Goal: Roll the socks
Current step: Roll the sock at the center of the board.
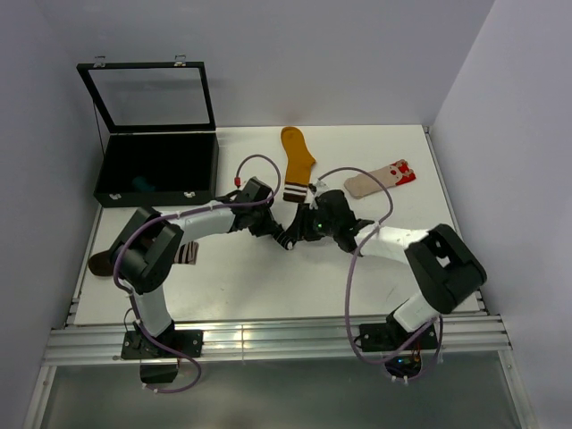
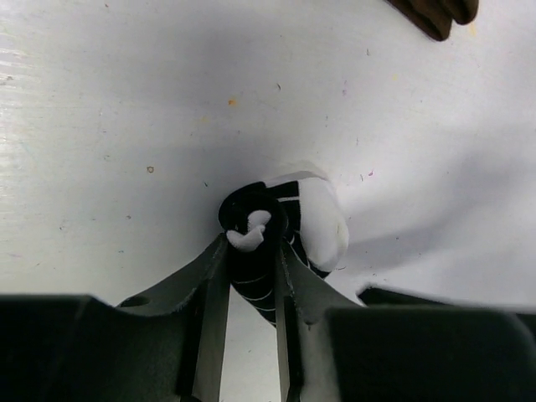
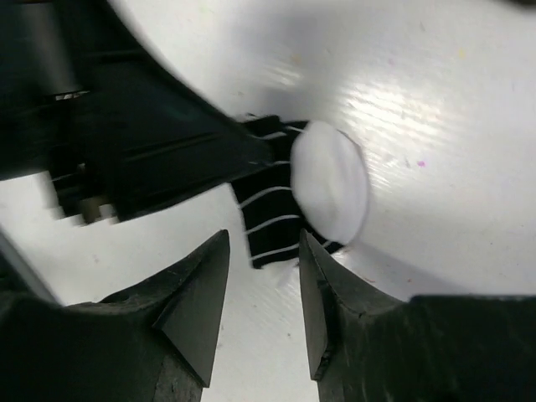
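Note:
The short black-and-white striped sock [image 2: 251, 276] is rolled into a tight bundle with a white end [image 2: 322, 226]. It lies at the table's middle [image 1: 292, 238]. My left gripper [image 2: 254, 244] is shut on the roll, one finger on each side. My right gripper [image 3: 264, 239] stands open, facing the left one. The sock's striped edge [image 3: 272, 218] lies just beyond its fingertips, with nothing between the jaws. In the top view the left gripper [image 1: 281, 234] and right gripper [image 1: 309, 230] meet over the roll.
A mustard sock [image 1: 296, 161] and a beige sock with a red-white end [image 1: 382, 178] lie at the back of the table. A brown stripe-cuffed sock [image 1: 103, 261] lies at the left edge, partly under my left arm. A black box [image 1: 156, 170] stands open at the back left.

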Motion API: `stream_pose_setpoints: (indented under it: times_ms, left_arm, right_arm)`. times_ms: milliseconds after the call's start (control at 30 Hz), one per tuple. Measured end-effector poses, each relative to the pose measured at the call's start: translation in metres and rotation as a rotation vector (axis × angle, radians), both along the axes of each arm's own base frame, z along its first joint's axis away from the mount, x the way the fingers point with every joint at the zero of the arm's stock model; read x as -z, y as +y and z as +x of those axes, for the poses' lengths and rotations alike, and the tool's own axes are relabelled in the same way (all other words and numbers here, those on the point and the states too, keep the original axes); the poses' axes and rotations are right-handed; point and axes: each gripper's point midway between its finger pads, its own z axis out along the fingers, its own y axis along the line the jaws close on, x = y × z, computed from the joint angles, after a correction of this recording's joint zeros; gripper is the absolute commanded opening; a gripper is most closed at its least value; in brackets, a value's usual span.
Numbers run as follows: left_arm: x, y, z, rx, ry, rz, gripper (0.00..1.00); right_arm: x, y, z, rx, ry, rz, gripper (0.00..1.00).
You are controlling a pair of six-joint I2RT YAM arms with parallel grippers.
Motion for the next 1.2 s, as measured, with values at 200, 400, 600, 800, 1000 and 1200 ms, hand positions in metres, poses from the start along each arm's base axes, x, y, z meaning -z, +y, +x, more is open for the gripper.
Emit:
stream_pose_setpoints:
  times_ms: [200,400,600,800,1000,1200]
  left_arm:
    - [-0.001,0.003,0.000,-0.003,0.002,0.024,0.29]
    - [-0.001,0.003,0.000,-0.004,0.000,0.032,0.29]
    - [0.000,0.003,-0.001,-0.003,0.002,0.034,0.29]
    - [0.000,0.004,0.000,-0.005,0.001,0.039,0.30]
    - [0.000,0.004,0.002,-0.007,0.000,0.042,0.34]
    - [0.000,0.005,0.003,-0.011,-0.004,0.047,0.46]
  right_arm:
    - [-0.026,0.016,-0.011,-0.014,-0.269,-0.184,0.50]
    - [-0.009,0.021,-0.022,-0.057,-0.371,-0.373,0.50]
    - [0.012,0.026,-0.026,-0.107,-0.421,-0.516,0.50]
    - [0.023,0.029,-0.021,-0.123,-0.460,-0.610,0.48]
    - [0.030,0.026,-0.017,-0.108,-0.464,-0.651,0.14]
    - [0.029,0.027,-0.015,-0.090,-0.425,-0.588,0.00]
